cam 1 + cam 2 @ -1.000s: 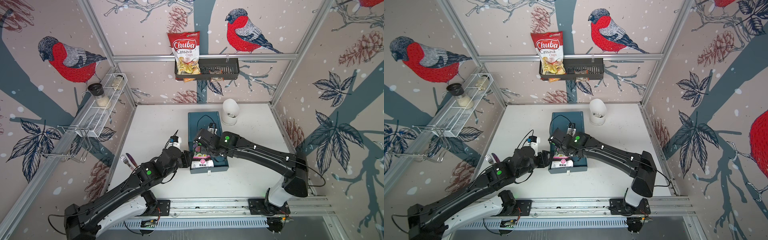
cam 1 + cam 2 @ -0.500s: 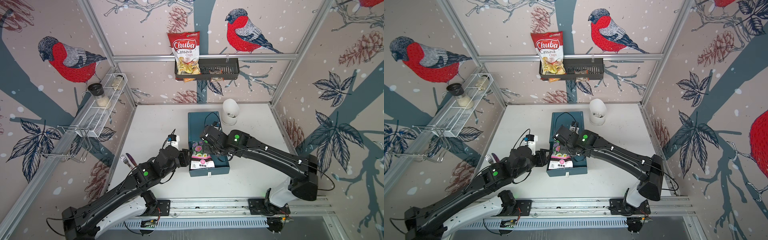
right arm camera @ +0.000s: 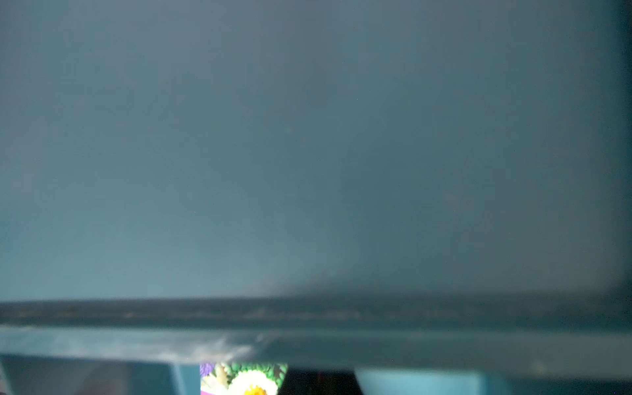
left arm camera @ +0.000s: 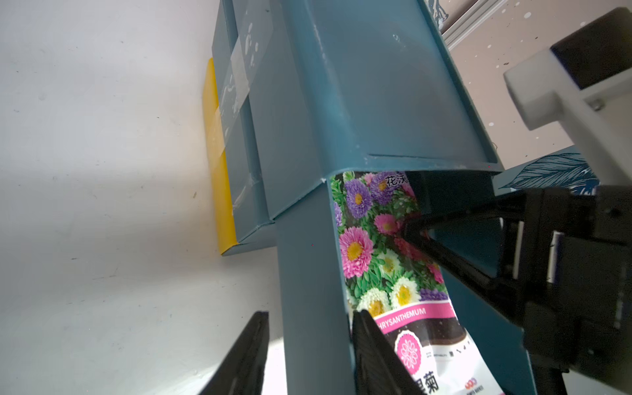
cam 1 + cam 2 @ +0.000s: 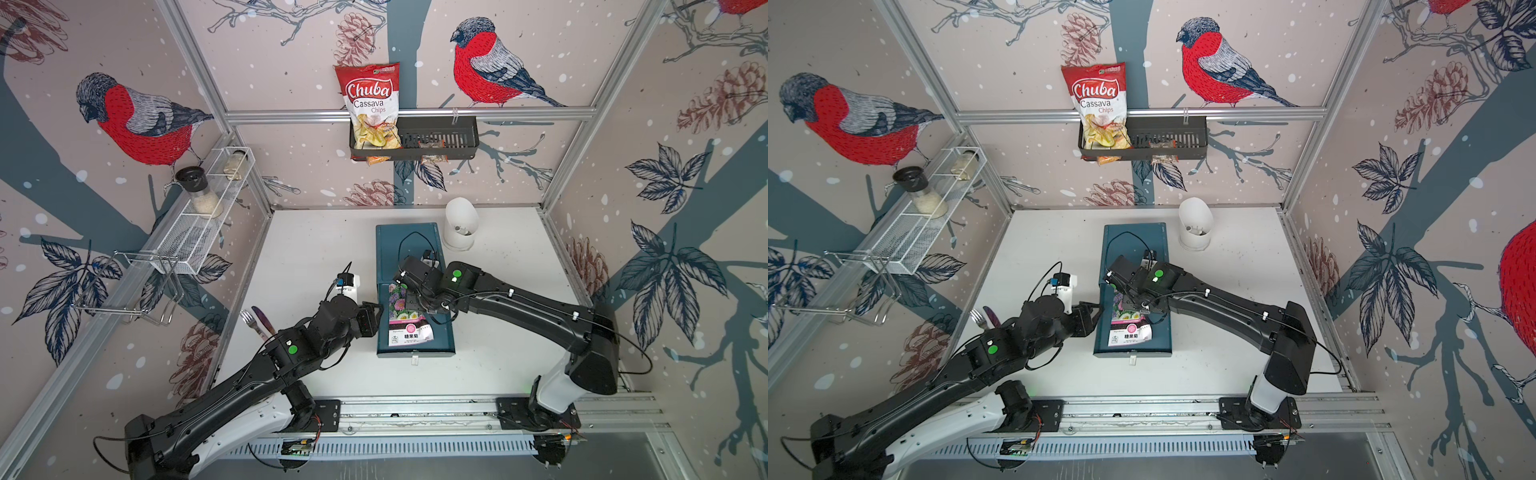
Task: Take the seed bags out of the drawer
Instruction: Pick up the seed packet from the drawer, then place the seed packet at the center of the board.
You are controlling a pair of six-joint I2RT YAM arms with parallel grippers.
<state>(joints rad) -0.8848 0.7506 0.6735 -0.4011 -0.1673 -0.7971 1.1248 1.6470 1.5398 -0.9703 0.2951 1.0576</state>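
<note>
White tabletop [image 5: 316, 249]: right fingers [image 4: 415, 232] pinch flower packet [image 4: 376, 246]; left fingers [image 4: 372, 359] gape astride drawer wall [image 4: 307, 290].

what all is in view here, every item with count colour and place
flower seed packet: 1, pink-purple, in the open drawer
drawer box: 1, teal, mid table, drawer pulled out
chips bag: 1, red, in the black wall basket
small packet: 1 seen, brownish, same basket
jars: 2, clear, one black-lidded, on the white wire rack, left wall
wire holder: 1, silver, next to the rack
cup: 1, white, beside the box's far end
fork: 1, silver, left table edge
purple-handled utensil: 1, beside the fork
left gripper: 1, black, jaws apart astride the drawer's side wall
right gripper: 1, black, closed on the packet's edge
</note>
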